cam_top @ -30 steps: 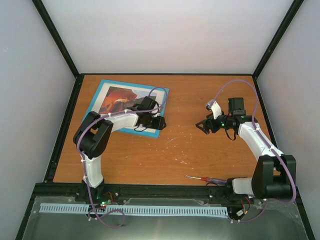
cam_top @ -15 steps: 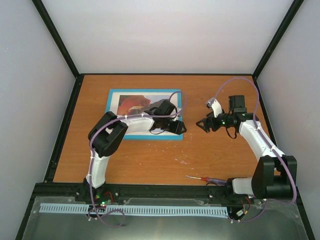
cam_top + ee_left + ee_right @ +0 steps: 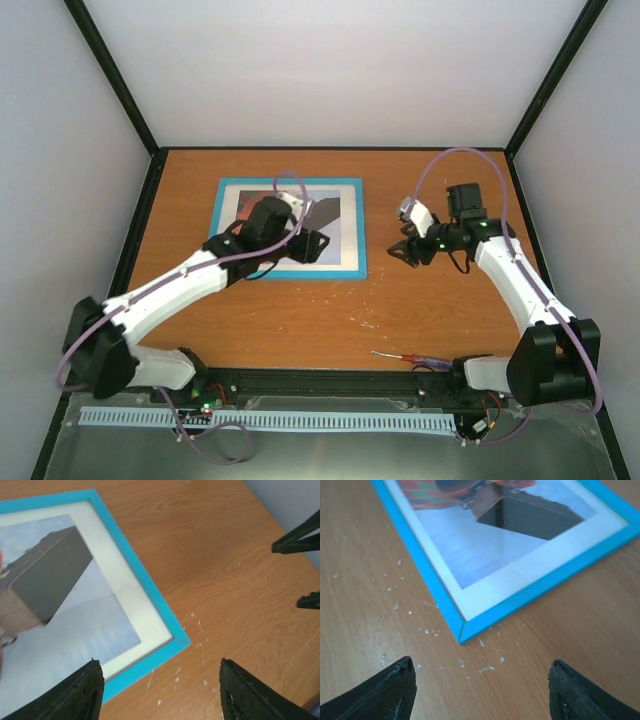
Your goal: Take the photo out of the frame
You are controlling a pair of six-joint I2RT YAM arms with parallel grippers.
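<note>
A wooden table (image 3: 450, 310) with an orange-brown top stands between white walls (image 3: 340, 70) and black corner posts (image 3: 110, 75). A screwdriver (image 3: 408, 357) with a red handle lies flat along the surface's near edge, toward the near right corner, its shaft pointing left. Small white specks (image 3: 427, 630) dot the middle of the surface. Outside the near edge, a white slotted strip (image 3: 270, 420) runs across a grey metal plate (image 3: 330, 455).

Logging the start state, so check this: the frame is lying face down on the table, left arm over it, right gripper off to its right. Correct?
No, the frame lies face up on the table: the right wrist view shows its turquoise front, the white mat and the photo. The left arm is over it, the right gripper off to its right.
</note>
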